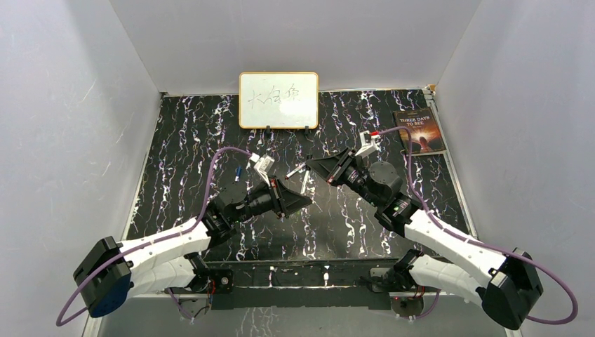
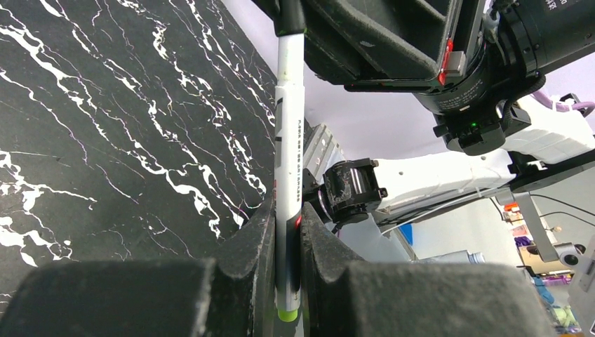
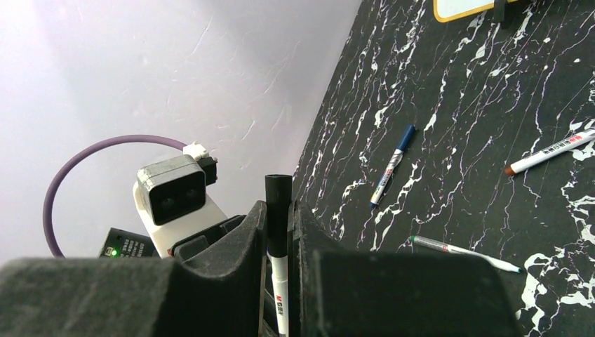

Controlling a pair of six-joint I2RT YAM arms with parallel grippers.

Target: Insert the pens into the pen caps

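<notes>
My left gripper (image 1: 303,200) (image 2: 286,210) is shut on a whitish pen (image 2: 289,140) with a yellow-green end below the fingers. The pen (image 1: 306,184) runs up to my right gripper (image 1: 310,163) (image 3: 279,210), which is shut on the black cap (image 3: 278,203) (image 2: 290,17). The cap sits over the pen's upper end. The pen's white barrel (image 3: 280,288) shows under the cap. A pen with a blue cap (image 3: 391,165) (image 1: 239,173), a red-tipped pen (image 3: 551,152) (image 1: 295,170) and a green-ended pen (image 3: 463,250) lie on the table.
A small whiteboard (image 1: 278,99) stands at the back edge of the black marbled table (image 1: 182,154). A book (image 1: 419,130) lies at the back right. White walls close in the left, back and right sides.
</notes>
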